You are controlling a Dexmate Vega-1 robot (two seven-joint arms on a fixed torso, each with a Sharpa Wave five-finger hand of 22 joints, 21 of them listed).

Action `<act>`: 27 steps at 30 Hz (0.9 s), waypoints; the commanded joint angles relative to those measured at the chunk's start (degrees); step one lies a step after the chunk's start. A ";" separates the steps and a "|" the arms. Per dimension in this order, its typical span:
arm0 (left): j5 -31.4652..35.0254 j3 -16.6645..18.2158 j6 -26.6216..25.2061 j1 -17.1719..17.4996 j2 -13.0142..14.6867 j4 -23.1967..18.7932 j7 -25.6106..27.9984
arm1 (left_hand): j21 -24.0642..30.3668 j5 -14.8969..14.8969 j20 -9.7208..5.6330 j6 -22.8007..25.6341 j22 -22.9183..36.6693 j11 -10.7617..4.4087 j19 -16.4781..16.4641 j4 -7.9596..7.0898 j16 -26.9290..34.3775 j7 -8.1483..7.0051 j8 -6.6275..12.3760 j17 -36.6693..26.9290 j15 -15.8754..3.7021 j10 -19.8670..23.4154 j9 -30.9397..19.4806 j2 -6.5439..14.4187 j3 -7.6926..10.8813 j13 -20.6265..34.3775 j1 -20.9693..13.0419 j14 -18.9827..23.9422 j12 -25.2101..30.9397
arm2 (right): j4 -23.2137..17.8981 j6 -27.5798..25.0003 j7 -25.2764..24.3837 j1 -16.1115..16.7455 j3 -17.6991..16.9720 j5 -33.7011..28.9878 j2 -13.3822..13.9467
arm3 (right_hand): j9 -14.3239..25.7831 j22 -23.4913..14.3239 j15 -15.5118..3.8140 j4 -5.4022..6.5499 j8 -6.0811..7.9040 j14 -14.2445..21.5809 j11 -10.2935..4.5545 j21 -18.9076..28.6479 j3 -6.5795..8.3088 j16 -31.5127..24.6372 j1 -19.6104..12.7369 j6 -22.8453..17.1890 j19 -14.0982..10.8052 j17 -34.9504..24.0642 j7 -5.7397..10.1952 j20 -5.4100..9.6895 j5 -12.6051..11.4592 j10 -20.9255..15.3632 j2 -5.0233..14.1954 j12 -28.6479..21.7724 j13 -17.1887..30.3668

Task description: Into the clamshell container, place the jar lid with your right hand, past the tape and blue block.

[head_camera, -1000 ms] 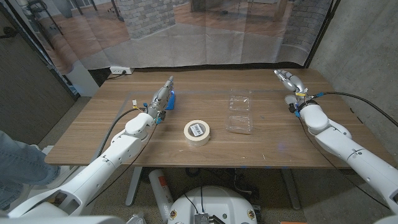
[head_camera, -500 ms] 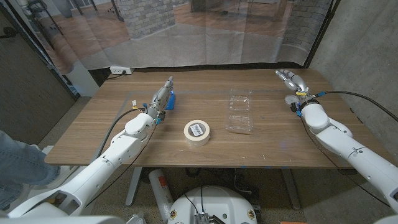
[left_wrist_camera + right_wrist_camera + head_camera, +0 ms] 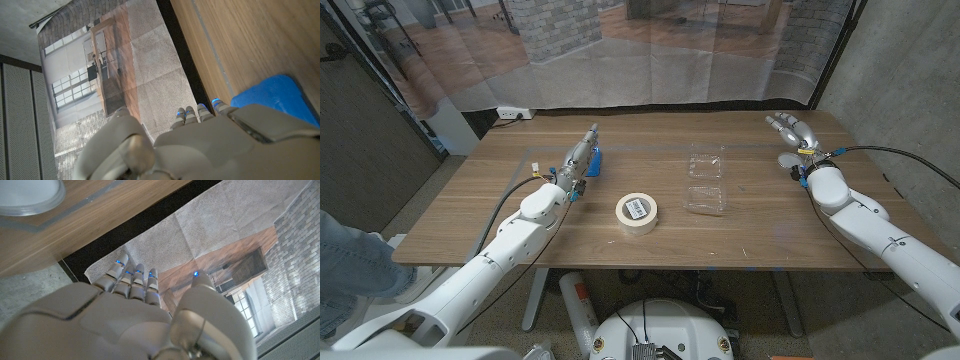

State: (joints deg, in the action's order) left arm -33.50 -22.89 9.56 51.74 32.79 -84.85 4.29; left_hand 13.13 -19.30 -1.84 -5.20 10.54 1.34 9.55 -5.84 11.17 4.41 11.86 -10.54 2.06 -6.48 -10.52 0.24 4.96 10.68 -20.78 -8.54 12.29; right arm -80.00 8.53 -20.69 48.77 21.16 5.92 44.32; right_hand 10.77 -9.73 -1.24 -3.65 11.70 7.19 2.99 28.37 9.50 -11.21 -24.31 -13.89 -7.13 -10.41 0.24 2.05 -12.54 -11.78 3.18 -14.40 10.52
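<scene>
Head view: your right robot hand hangs empty, fingers apart, beside the jar lid — light, stiff, slippery; pinch its rim.

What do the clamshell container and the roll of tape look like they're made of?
Clamshell container: likely thin clear plastic, glossy; the wood grain shows through it and its ridges catch glints. Roll of tape: probably paper masking tape, matte cream, wound in a thick ring.
</scene>
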 commanded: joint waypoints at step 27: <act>-0.11 1.21 0.11 2.08 1.57 -2.85 0.87 | -0.30 -0.19 0.38 0.08 0.14 0.02 1.79 0.17 -0.13 -0.06 -0.04 -0.09 0.01 0.35 -0.28 0.15 -0.42 0.11 -0.65 0.09 -0.23 | -5.27 -11.16 -4.83 1.05 1.50 -6.35 2.76 | 0.35 -0.15 0.51 -1.73 -0.21 1.11 -1.04 -1.05 0.37 -0.08 -1.90 0.38 -2.27 -0.03 1.32 -0.44 0.60 -1.43 -0.83 0.15 0.24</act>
State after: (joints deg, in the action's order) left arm -33.71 -21.78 9.72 53.79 34.14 -87.33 5.27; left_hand 12.91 -19.30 -1.53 -5.21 10.53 1.54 9.87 -5.61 11.18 4.40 11.90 -10.53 2.06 -6.28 -10.52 0.24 4.72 10.68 -20.78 -8.54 12.13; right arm -83.54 0.69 -24.09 49.08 22.62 1.02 46.36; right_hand 10.77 -9.72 -0.82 -4.94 11.74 7.59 1.95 27.27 9.83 -11.09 -25.68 -13.48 -8.51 -10.41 1.08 1.89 -12.07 -12.42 2.58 -14.18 10.52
